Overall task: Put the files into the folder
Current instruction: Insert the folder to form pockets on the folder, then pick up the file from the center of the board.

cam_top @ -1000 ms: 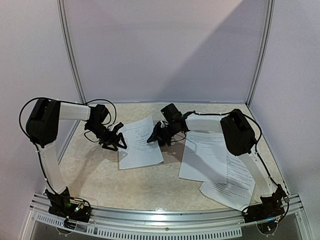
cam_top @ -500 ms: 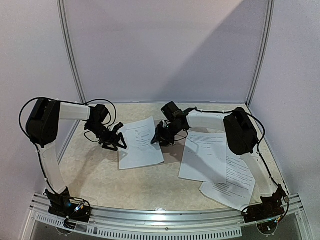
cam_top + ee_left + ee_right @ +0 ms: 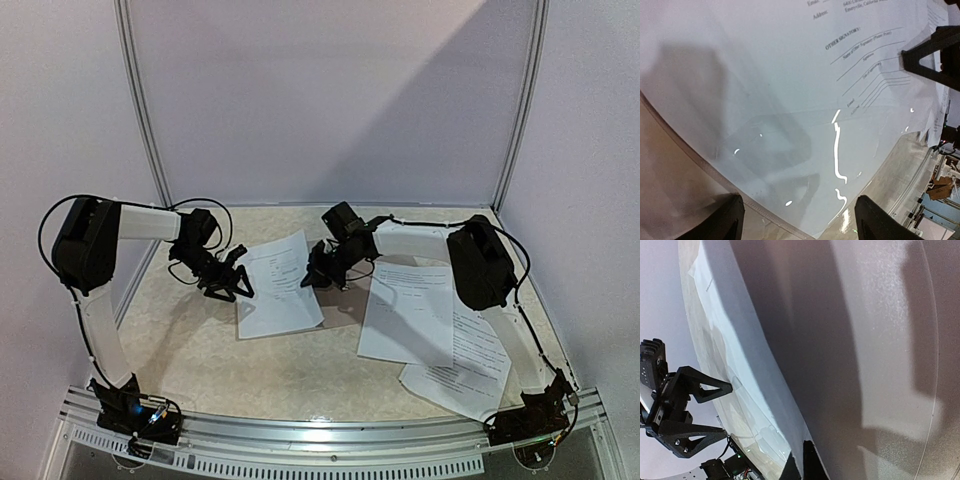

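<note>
1. Now, the right jaws are pressed together on the right edge of the centre file point(image 3: 276, 288). They pinch it just where it meets the brownish folder point(image 3: 880, 335).
2. That file lies mid-desk point(image 3: 200, 350), a little toward the far edge. The folder sits just beside it on the right and, I judge, partly under it.
3. The left jaws hover spread wide over the file's left edge, holding nothing.
4. A second file point(image 3: 408, 312) waits toward the desk's right edge. It overlaps a third file point(image 3: 470, 368) by the near right corner.
5. Step in hand, I reckon: straighten the pinched sheet where it already lies on the folder. Keep it low and slow, and pull rather than shove, because a thin glossy sheet will likely buckle if pushed.
6. The left jaws could come down to steady the sheet's free side, or pin the folder so it doesn't skate.
7. One risk: held at a single edge, the sheet may swing. Square it to the folder's edges before letting go.
</note>
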`<state>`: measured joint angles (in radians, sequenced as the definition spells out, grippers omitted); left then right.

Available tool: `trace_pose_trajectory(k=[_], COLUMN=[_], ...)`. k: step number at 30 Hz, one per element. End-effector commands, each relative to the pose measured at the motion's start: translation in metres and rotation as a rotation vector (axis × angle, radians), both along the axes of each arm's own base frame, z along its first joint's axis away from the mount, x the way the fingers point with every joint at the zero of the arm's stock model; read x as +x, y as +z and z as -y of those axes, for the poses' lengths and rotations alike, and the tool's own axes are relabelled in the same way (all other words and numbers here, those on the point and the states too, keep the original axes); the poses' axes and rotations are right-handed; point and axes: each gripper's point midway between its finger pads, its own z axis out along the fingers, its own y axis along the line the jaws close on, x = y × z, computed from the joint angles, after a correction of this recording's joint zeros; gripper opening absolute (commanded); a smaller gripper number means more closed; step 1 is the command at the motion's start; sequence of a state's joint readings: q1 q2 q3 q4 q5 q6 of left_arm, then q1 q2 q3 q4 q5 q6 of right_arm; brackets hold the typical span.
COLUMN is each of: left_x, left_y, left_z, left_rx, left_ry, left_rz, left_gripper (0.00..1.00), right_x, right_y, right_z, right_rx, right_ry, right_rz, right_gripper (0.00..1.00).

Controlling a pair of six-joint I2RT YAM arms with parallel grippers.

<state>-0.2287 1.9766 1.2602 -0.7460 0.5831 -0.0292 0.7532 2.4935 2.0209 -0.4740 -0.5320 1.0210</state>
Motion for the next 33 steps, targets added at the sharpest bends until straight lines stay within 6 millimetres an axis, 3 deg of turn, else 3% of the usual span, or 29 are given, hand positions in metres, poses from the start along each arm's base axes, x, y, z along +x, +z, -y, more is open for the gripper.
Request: trace_pose_trajectory(k=[1, 6, 10, 15, 17, 19, 22, 26, 31, 33], left_x=[-0.010, -0.010, -0.008, 0.001, 0.003, 0.006, 0.012, 0.018, 0.020, 0.022], left_y=[-0.015, -0.015, -0.010, 0.004, 0.010, 0.018, 0.030, 0.050, 0.076, 0.086], left_z=[-0.015, -0.014, -0.016, -0.022, -0.024, -0.027, -0.031, -0.033, -0.033, -0.032], left_rx=[0.059, 0.058, 0.064, 0.099, 0.113, 0.131, 0.160, 0.174, 0.172, 0.167], left_ry=[0.023, 0.022, 0.017, 0.010, 0.005, -0.009, -0.030, -0.075, -0.120, -0.126], left_rz=[-0.049, -0.048, -0.031, 0.038, 0.062, 0.093, 0.139, 0.193, 0.256, 0.283], left_gripper=[0.78, 0.78, 0.79, 0.79, 0.79, 0.80, 0.80, 0.81, 0.82, 0.82], right_x=[-0.007, -0.008, -0.007, 0.003, 0.008, 0.011, 0.021, 0.026, 0.019, 0.018], right_y=[0.006, 0.003, 0.008, 0.039, 0.063, 0.077, 0.088, 0.108, 0.088, 0.078], right_z=[-0.011, -0.013, -0.006, 0.007, 0.014, 0.031, 0.072, 0.154, 0.282, 0.317], right_rx=[0.034, 0.040, -0.002, -0.062, -0.075, -0.118, -0.214, -0.366, -0.505, -0.502], right_ry=[0.005, 0.003, -0.004, 0.030, 0.047, 0.066, 0.061, 0.017, -0.118, -0.161], right_rz=[-0.005, -0.018, 0.005, 0.117, 0.169, 0.210, 0.266, 0.334, 0.278, 0.259], right_gripper=[0.00, 0.01, 0.20, 0.38, 0.43, 0.49, 0.56, 0.66, 0.74, 0.75])
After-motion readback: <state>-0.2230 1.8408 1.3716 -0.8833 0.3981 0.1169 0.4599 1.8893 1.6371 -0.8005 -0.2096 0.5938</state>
